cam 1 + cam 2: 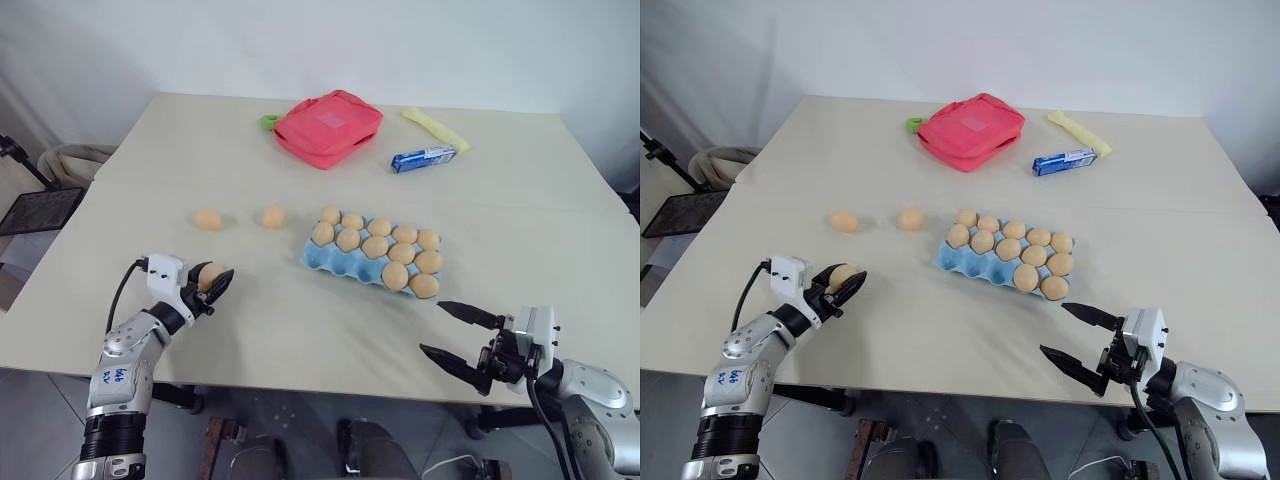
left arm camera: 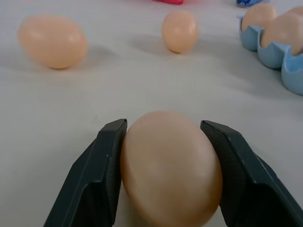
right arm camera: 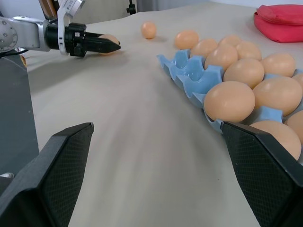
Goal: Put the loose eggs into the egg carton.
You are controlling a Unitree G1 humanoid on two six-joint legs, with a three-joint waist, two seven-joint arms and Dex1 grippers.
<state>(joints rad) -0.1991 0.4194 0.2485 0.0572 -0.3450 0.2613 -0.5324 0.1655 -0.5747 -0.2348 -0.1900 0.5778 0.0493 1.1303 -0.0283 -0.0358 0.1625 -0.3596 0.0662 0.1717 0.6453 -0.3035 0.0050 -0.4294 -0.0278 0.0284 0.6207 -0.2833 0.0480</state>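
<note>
Left gripper (image 1: 218, 283) clamps one egg (image 1: 210, 275) on the cream table (image 1: 300, 330), two more eggs (image 1: 207, 219) lying left of the blue carton (image 1: 330, 258) (white wall behind), right gripper (image 1: 450, 330) gaping empty.

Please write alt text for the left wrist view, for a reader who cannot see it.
The left gripper has its two black fingers closed on a tan egg on the pale table. Beyond it lie two loose eggs and a corner of the light blue egg carton with eggs in its cups.
</note>
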